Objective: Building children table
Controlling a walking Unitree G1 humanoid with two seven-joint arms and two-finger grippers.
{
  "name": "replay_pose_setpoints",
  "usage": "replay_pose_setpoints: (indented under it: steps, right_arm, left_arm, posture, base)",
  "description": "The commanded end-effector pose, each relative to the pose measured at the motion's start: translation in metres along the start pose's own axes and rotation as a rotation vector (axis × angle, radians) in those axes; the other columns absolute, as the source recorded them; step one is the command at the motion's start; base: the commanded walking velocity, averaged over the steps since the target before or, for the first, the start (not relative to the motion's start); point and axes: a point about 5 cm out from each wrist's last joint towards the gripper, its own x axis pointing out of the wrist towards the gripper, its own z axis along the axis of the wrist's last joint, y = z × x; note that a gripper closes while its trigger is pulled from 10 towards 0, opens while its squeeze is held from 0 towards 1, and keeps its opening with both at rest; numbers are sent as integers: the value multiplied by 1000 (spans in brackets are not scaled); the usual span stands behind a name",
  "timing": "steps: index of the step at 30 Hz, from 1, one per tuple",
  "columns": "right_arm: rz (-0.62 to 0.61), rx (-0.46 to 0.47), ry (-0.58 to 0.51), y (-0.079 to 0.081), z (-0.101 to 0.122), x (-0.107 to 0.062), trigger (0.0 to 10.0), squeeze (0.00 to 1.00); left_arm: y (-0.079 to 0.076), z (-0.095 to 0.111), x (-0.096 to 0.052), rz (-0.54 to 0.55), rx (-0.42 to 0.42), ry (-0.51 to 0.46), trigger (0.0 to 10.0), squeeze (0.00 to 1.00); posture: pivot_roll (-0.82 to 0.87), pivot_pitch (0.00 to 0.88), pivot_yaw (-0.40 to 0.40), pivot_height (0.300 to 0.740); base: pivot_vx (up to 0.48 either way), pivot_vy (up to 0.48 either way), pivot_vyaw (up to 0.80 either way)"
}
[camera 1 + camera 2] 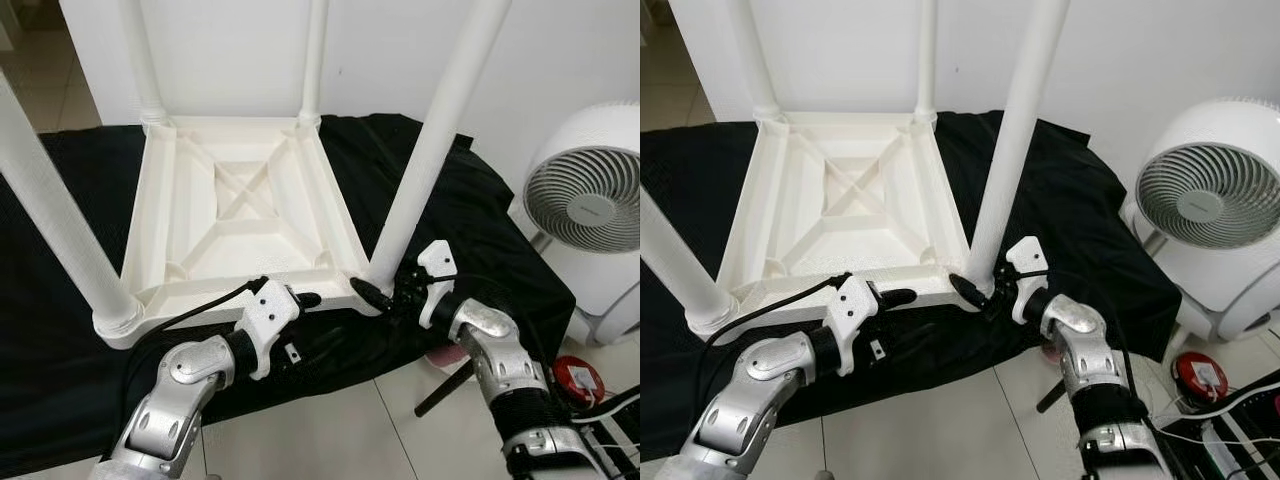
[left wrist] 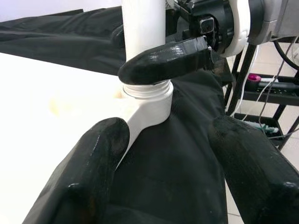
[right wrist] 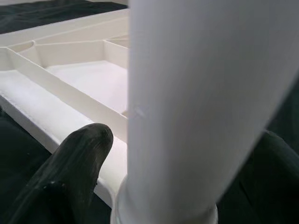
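Table lies upside down on my black cloth; my right gripper is open around the near-right leg at its base, left gripper spread open, empty, beside the rim.

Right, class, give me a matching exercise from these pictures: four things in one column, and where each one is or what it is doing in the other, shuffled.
Things:
1. table
2. fan
3. right end effector
4. left end effector

Places or states:
A. on the floor to the robot's right
B. fingers either side of the near right leg at its base
C. upside down on the black cloth
D. open at the table's near edge

Pairs: 1-C, 2-A, 3-B, 4-D
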Motion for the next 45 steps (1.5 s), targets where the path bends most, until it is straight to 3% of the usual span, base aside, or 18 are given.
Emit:
replay_pose_setpoints:
  steps: [1, 8, 9, 14, 23, 24, 31, 36, 38, 45]
  right_arm:
    - [33, -31, 13, -2, 1, 4, 10000, 0]
    - [92, -51, 56, -3, -1, 13, 10000, 0]
    - [120, -51, 77, -1, -5, 14, 0, 0]
    - [180, -40, 119, 3, -14, 15, 0, 0]
    - [182, -23, 107, 2, -17, 13, 0, 0]
    - [161, -10, 94, 2, -17, 13, 10000, 0]
    - [48, 66, 76, 7, -18, 16, 10000, 0]
    - [-39, 63, 59, 13, -17, 19, 10000, 0]
    - [-151, 73, 39, 21, -15, 23, 10000, 0]
    - [-370, 117, 46, 36, -17, 28, 10000, 0]
  left_arm:
    - [0, 0, 2, 38, 11, 5, 10000, 0]
    - [-5, -1, 6, 27, 7, -2, 10000, 0]
    - [-6, -1, 6, 26, 5, 0, 10000, 0]
    - [-8, -1, 6, 26, 10, 1, 10000, 0]
    - [-10, 1, 7, 26, 1, -4, 10000, 0]
    - [-10, 2, 7, 29, 5, -9, 10000, 0]
    - [-5, 4, 6, 61, 51, -32, 10000, 0]
    - [0, 2, 6, 91, 48, -23, 10000, 0]
    - [5, 1, 5, 120, 35, -18, 10000, 0]
    - [6, 2, 5, 132, 30, -21, 10000, 0]
  posture:
    - [6, 0, -66, 740]
    - [9, 0, -65, 740]
    - [14, 0, -70, 740]
    - [21, 0, -75, 740]
    - [15, 0, -75, 740]
    - [15, 0, -78, 740]
    - [17, 0, -85, 740]
    - [17, 0, -89, 740]
    - [20, 0, -93, 740]
    - [17, 0, -96, 740]
  base:
    - [0, 0, 0]
    - [0, 0, 0]
    - [0, 0, 0]
    - [0, 0, 0]
    - [0, 0, 0]
    - [0, 0, 0]
    - [0, 0, 0]
    - [0, 0, 0]
    - [0, 0, 0]
    - [0, 0, 0]
